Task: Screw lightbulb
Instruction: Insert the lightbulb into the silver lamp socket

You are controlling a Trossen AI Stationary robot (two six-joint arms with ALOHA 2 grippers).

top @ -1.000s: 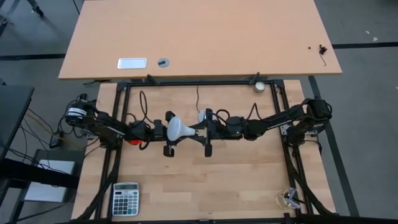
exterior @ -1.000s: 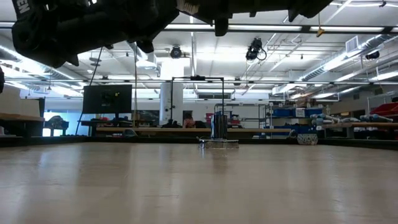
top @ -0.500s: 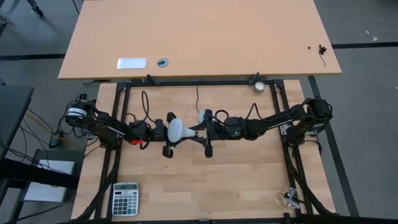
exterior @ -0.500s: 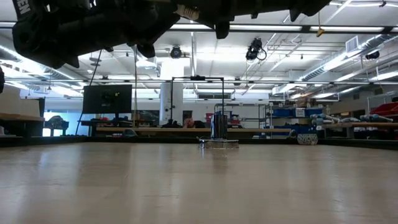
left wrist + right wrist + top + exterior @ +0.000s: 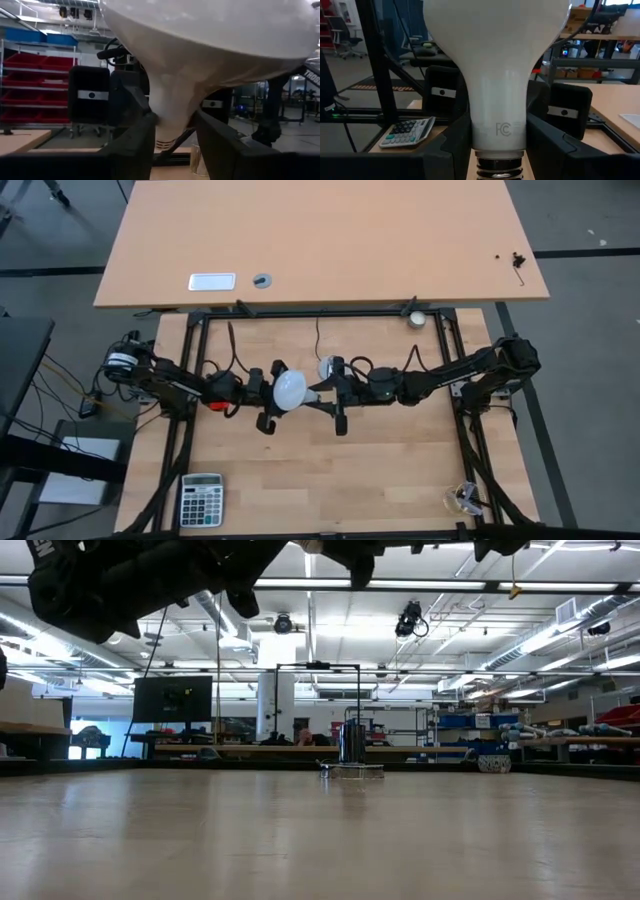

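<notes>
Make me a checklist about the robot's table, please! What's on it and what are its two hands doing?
Surface: light wooden table, mostly bare.
Job's things: white frosted lightbulb, held up above the table between both arms.
Clutter: grey calculator near the front left corner; small round whitish disc at the back edge; small clear glinting object at the front right.
Grippers: left gripper closed around the bulb's neck; right gripper also closed on the neck, just above the silvery screw base.
Cables: thin black cord running to the back edge.
Surroundings: second, larger tan table behind; workshop shelves beyond.
</notes>
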